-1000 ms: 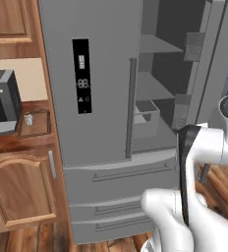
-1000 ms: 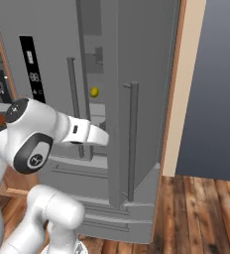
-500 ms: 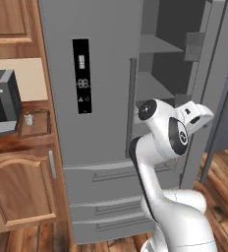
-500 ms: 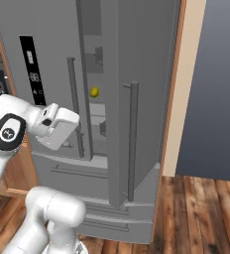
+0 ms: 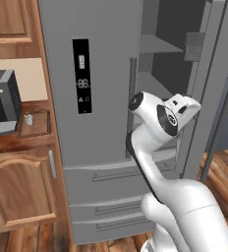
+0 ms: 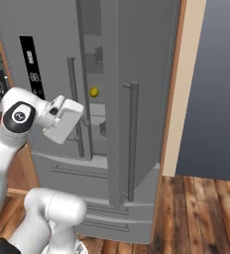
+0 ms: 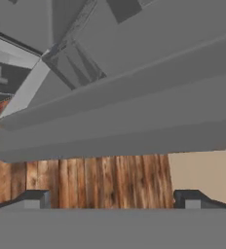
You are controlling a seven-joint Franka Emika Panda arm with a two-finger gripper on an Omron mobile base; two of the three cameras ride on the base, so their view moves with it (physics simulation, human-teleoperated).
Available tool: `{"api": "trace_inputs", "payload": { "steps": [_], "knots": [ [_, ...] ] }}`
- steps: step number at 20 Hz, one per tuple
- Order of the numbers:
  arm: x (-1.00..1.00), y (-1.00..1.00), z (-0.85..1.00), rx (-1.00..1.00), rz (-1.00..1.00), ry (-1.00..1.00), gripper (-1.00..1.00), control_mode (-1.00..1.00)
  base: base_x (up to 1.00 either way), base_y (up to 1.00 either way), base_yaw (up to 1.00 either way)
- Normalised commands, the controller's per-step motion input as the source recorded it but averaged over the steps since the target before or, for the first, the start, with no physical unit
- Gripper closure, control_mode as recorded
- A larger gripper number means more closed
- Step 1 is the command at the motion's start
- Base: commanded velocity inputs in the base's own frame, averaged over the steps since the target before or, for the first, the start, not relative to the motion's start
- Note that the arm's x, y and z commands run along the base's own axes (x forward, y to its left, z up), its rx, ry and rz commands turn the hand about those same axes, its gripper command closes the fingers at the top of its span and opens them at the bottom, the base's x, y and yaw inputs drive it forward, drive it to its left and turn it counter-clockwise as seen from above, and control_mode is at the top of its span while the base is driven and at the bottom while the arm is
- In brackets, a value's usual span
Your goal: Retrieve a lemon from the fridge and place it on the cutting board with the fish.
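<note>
The jaws stand wide apart and empty, their dark fingertips (image 7: 34, 198) before the open grey door of the tall grey French-door fridge (image 6: 132, 64). The small round bright-yellow lemon (image 6: 93, 92) sits inside on a fridge shelf, beyond the white hand.

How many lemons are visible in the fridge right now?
1. The lemon sits inside the open fridge, seen through the door gap in the right base view. Others may be hidden behind the doors.
</note>
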Motion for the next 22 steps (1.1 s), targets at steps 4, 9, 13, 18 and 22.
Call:
{"api": "trace_inputs", "payload": {
  "steps": [4,9,13,18,22],
  "knots": [
    [0.51,0.0,-0.01,-0.02,0.0,0.0,-1.0,-1.0,0.0,0.0,0.0],
    [0.27,-0.05,0.0,-0.04,0.0,0.0,-1.0,-1.0,0.0,0.0,0.0],
    [0.09,-0.19,-0.01,-0.05,0.0,0.0,-1.0,-1.0,0.0,0.0,0.0],
    [0.03,-0.23,0.0,-0.03,0.0,0.0,-1.0,-1.0,0.0,0.0,0.0],
    [0.21,-0.23,0.0,-0.02,0.0,0.0,-1.0,-1.0,0.0,0.0,0.0]
  ]
}}
